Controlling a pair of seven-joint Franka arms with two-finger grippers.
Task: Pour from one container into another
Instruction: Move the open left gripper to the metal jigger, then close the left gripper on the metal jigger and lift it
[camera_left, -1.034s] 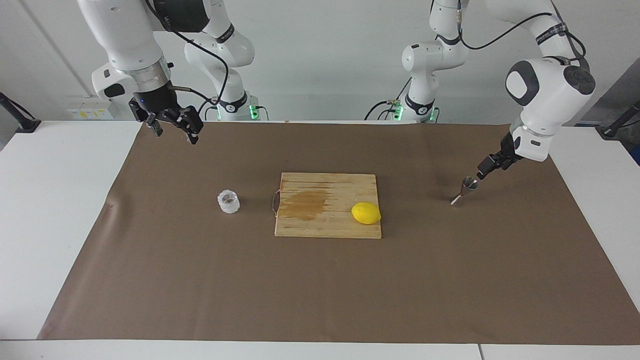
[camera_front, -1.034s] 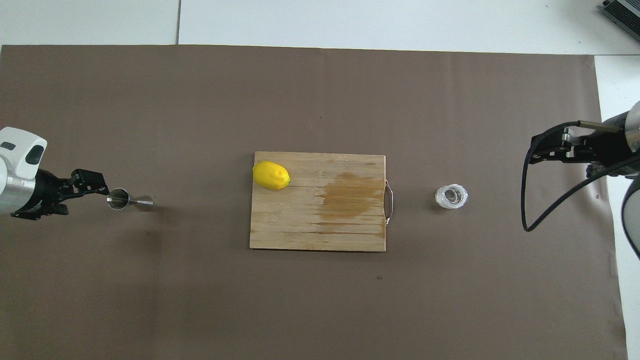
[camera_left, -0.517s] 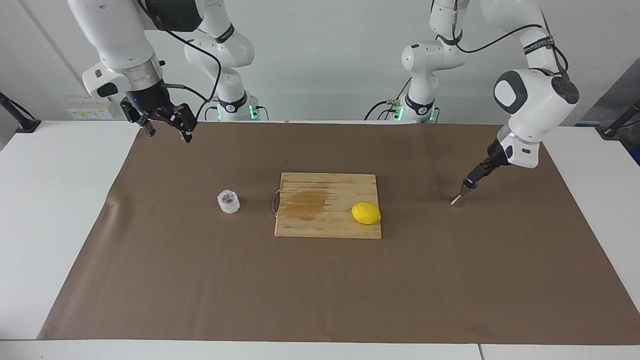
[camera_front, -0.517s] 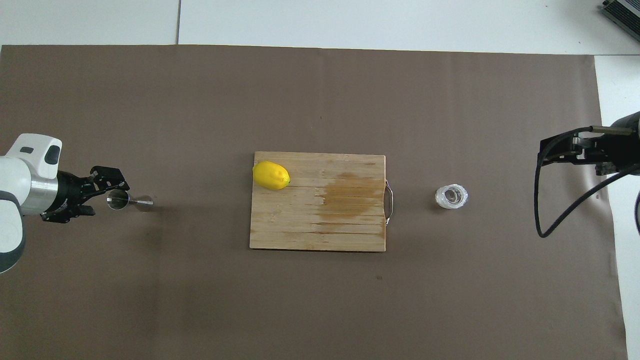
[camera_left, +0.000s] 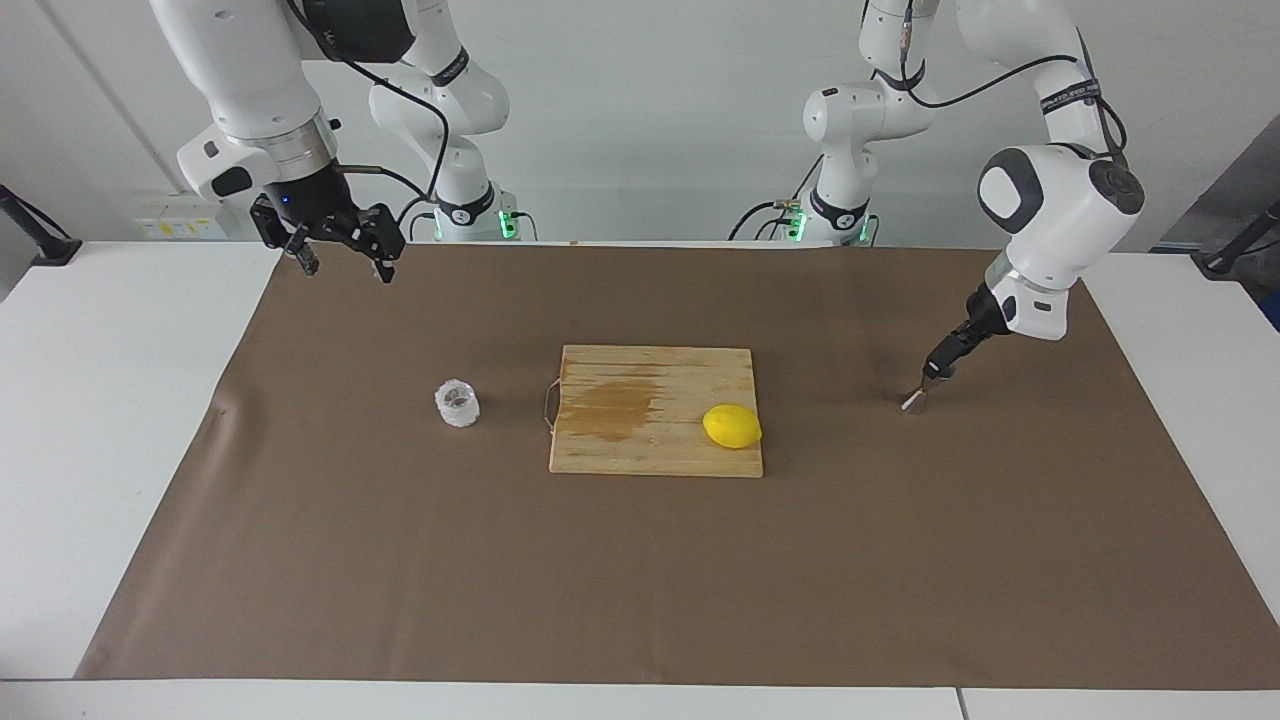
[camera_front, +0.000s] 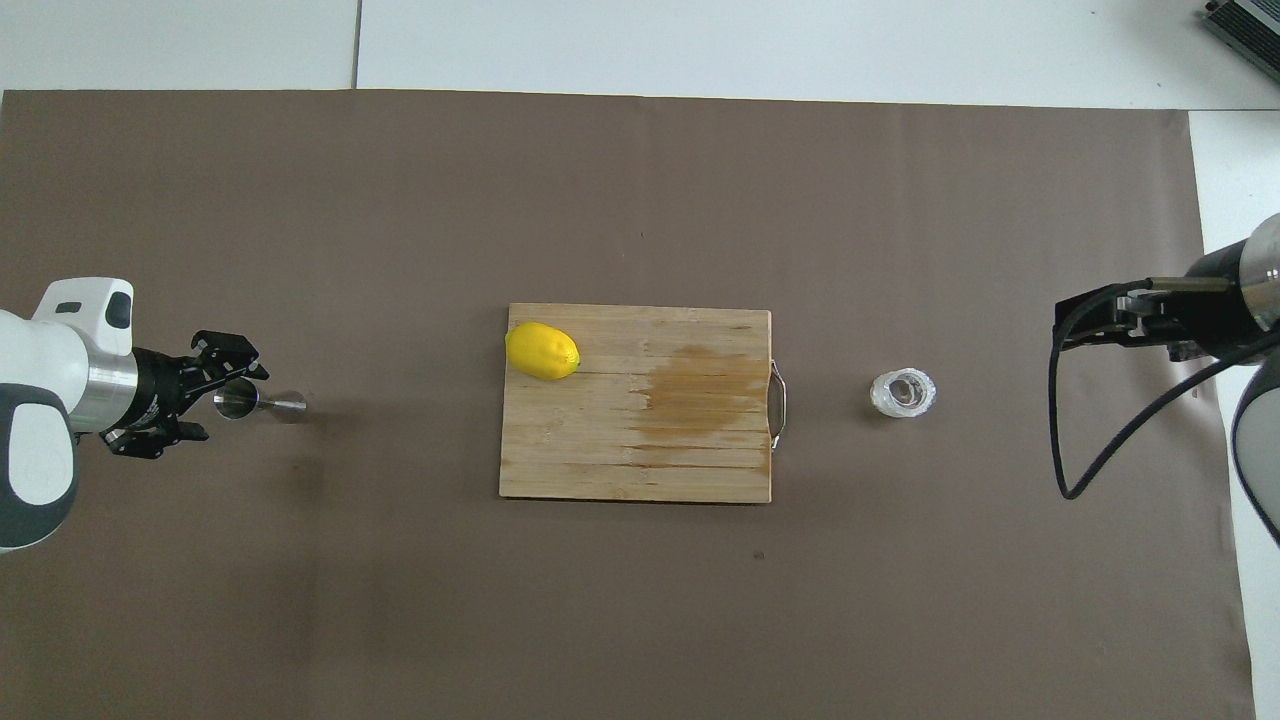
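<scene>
With both jaws wide open and empty, we keep the left gripper (camera_left: 936, 372) around the light, slippery jigger (camera_left: 915, 399) toward the left arm's end from the cutting board (camera_left: 655, 410), aiming for its waist, the right gripper (camera_left: 342, 252) raised, and the fragile glass cup (camera_left: 457, 403) beside the board's handle.

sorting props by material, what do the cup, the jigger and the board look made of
Cup: clear faceted glass, looking whitish. Jigger: silvery metal, shiny, dark inside. Board: pale wooden strips, likely bamboo, with a darker stain and a wire handle.
</scene>
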